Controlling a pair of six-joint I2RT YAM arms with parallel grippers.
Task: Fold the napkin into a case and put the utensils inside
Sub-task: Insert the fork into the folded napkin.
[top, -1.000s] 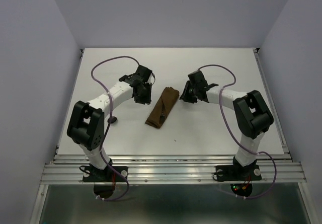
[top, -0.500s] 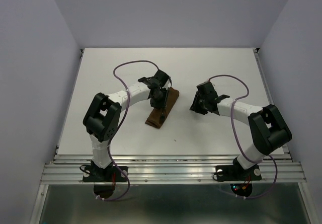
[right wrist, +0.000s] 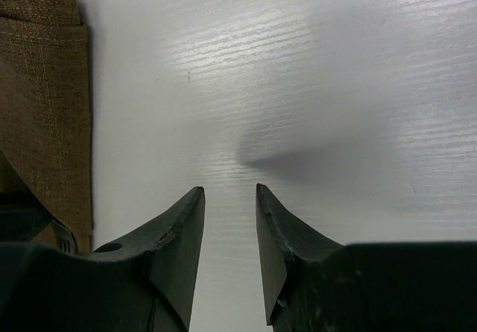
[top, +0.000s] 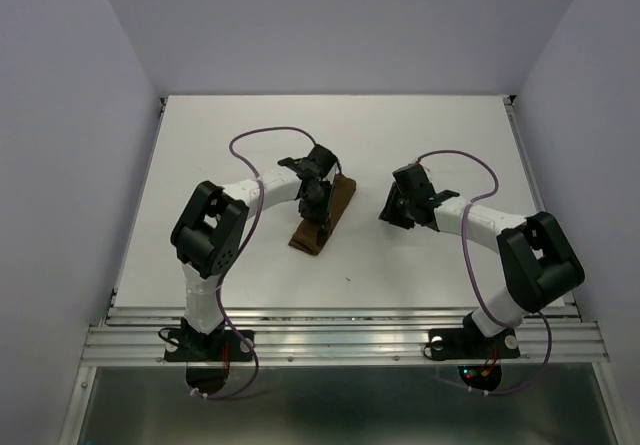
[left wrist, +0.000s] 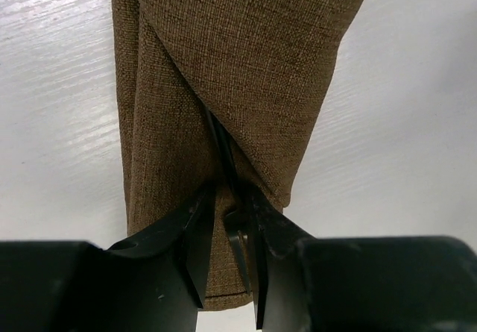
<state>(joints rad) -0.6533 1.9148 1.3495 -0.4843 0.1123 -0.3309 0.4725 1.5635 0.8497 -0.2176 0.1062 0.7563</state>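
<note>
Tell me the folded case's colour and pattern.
The case is plain brown, unpatterned; left wrist view shows best.

The case (left wrist: pixel 246 48) is plain brown, the table (top: pixel 450 135) white.

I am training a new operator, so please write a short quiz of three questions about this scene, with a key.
1. True or false: the right end effector stands open, with nothing between its fingers.
2. The left end effector hangs over: A) a plate, B) the folded brown napkin case, C) a cup?
3. Fill in: a thin dark utensil lies in the case's ____.
Key: 1 true; 2 B; 3 fold.
</note>
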